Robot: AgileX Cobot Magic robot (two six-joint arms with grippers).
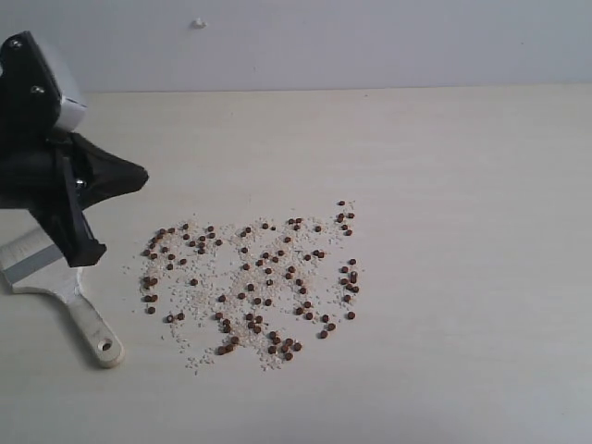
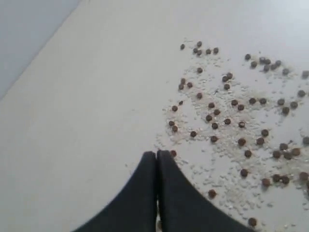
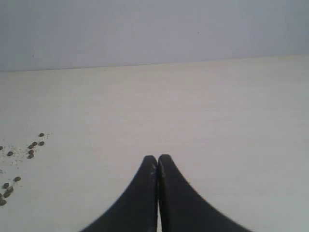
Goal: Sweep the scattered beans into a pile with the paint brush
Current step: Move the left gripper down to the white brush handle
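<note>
Brush not grabbed yet, left arm is the close one

Outside cam: the left gripper (image 1: 137, 178) hangs empty. The paint brush (image 1: 79, 310) lies flat at about its 7 o'clock, handle running 11 to 5 with the hole end at 5. The beans (image 1: 254, 277) are spread out at its 4 o'clock. Left wrist cam: jaws pressed together on nothing, beans just past the tips, no brush showing. Right wrist cam: the right gripper (image 3: 158, 157) is clamped on nothing too, with only a few beans at the edge. I'd say the left arm is nearer.

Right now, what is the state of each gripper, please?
Left gripper: closed, holding nothing.
Right gripper: closed, holding nothing.
</note>
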